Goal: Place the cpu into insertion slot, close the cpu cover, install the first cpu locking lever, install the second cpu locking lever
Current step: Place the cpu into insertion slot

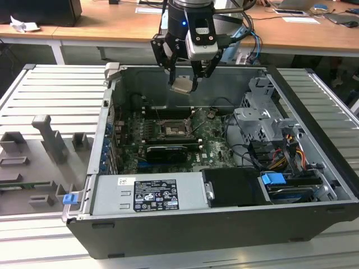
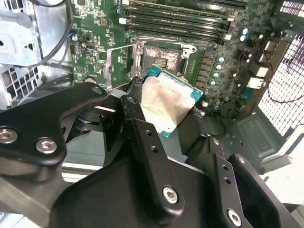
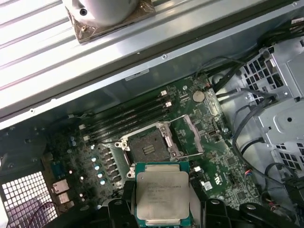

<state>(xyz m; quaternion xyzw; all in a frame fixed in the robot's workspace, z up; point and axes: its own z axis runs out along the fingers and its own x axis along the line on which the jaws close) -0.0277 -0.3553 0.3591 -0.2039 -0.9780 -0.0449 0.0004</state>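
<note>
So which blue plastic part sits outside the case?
The small blue clip at the corner of the case on the exterior view's left; the blue tab and blue latches lie inside.

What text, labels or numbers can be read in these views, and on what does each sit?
No text can be quoted here.
power supply label, exterior view: several lines of print and marks, too small to read.
cpu, held in the gripper: faint print on its metal top, too blurred to read.
motherboard: small white markings, too small to read.
</note>
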